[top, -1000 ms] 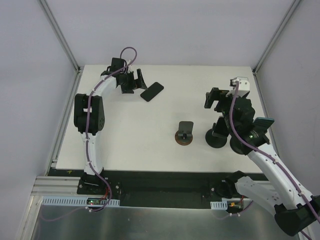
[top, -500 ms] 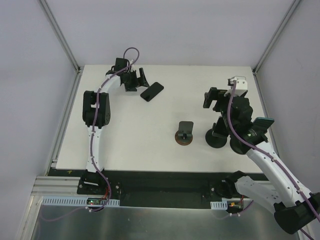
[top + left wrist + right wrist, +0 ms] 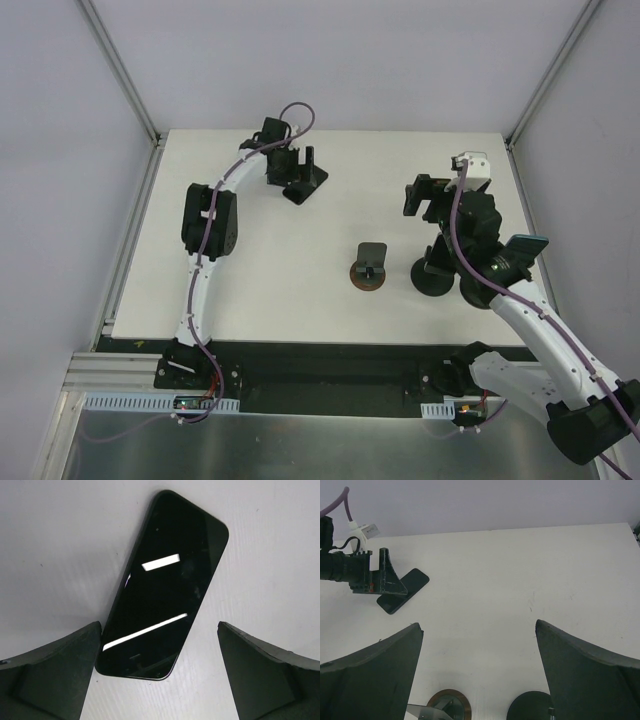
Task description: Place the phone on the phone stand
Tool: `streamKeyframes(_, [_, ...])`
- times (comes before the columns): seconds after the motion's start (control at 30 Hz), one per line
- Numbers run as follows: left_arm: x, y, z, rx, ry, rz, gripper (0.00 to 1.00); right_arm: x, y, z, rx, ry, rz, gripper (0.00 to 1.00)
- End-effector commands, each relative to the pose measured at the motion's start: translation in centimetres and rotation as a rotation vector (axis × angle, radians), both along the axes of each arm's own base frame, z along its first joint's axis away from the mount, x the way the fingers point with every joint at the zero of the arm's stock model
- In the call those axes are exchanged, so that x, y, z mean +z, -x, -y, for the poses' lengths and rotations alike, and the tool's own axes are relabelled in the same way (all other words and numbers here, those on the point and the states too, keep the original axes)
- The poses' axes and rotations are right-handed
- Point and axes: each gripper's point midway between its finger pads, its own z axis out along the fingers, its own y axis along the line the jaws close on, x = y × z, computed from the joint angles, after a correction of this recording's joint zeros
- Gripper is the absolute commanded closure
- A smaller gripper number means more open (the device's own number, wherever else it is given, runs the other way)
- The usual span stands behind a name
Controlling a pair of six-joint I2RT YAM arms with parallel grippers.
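Note:
The black phone [image 3: 162,587] lies flat, screen up, on the white table near its far edge, also seen as the phone [image 3: 312,182]. My left gripper [image 3: 159,625] hangs open just above it. The phone's near end sits between the fingers, with its edge close to the left finger [image 3: 65,665]. From the top the left gripper [image 3: 296,168] covers part of the phone. The phone stand [image 3: 370,265], a grey plate on a round brown base, stands mid-table with nothing on it. My right gripper [image 3: 477,625] is open and bare, above and right of the phone stand [image 3: 447,706].
A black round base with a short post [image 3: 432,277] stands right of the phone stand, under my right arm, and shows again as the black base [image 3: 530,709]. Grey walls with metal frame posts close the table's back and sides.
My left arm has swung right along the far edge, from beside the phone to directly over it, fingers still open. The phone, the stand and the right arm have stayed put.

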Motion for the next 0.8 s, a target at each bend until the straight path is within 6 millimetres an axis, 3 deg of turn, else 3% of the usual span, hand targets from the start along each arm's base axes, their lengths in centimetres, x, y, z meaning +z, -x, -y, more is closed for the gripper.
streamKeyframes(0.0, [-2.4,3.6,-1.4,-0.065,-0.258,-0.081,0.01,1.4,-0.2,-0.3,0.008,-0.036,0.055,0.03])
streamKeyframes(0.27, [-4.4,5.5,-0.5,-0.171,-0.372,-0.101,0.01,1.3,-0.3,-0.3,0.003,-0.038,0.057,0.03])
streamKeyframes(0.43, [-5.4,6.0,-1.1,-0.166,-0.411,-0.136,0.02,1.3,-0.4,-0.3,0.003,-0.037,0.057,0.03])
streamKeyframes(0.77, [-6.1,6.8,-1.1,-0.223,-0.453,-0.162,0.29,1.2,-0.4,-0.2,0.0,-0.037,0.057,0.03])
